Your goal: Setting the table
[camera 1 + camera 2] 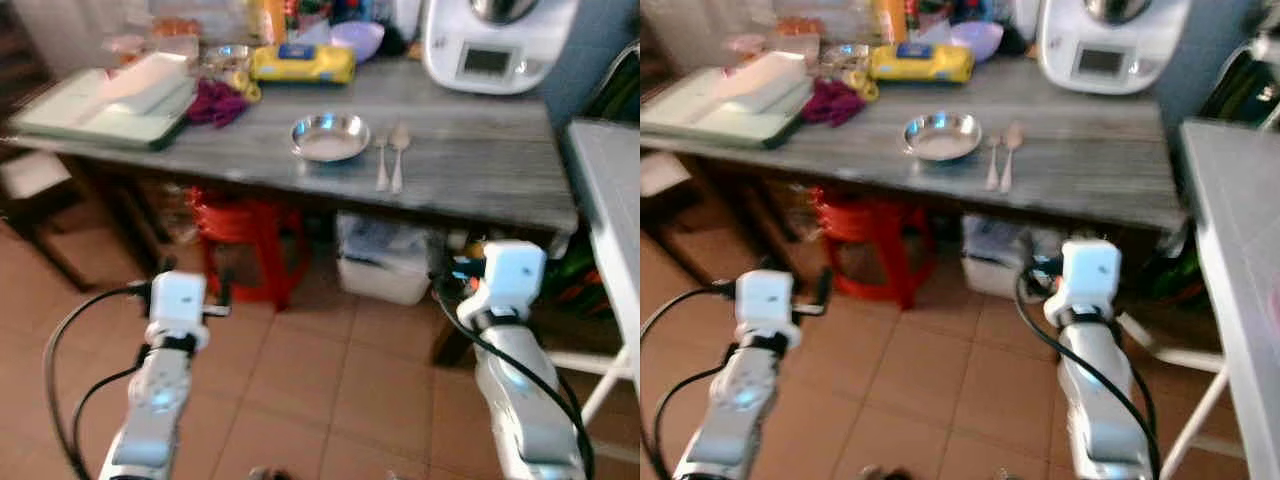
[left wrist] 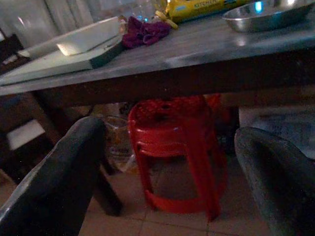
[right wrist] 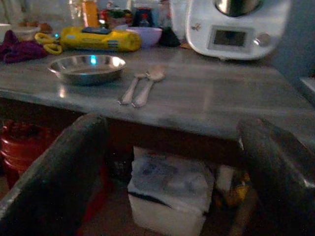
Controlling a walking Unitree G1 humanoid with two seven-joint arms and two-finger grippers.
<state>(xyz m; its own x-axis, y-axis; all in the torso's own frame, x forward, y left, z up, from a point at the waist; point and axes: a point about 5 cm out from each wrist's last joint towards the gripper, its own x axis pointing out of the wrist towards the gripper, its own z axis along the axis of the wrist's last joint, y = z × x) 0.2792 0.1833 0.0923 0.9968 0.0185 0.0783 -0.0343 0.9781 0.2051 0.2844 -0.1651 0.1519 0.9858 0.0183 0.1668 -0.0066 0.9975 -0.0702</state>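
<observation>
Two utensils (image 1: 390,157) lie parallel beside bowl (image 1: 329,137), heads pointing away

Silver arms (image 1: 160,390), white wrist blocks (image 1: 513,268), black cables (image 1: 60,340), seemingly black jaws.

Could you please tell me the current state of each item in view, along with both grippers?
Steel plate: upright, empty, on the table.
Fork and spoon: lying flat, side by side, beside the plate.
Red stools: stacked under the table.
Left gripper: open, empty.
Right gripper: open, empty.
</observation>
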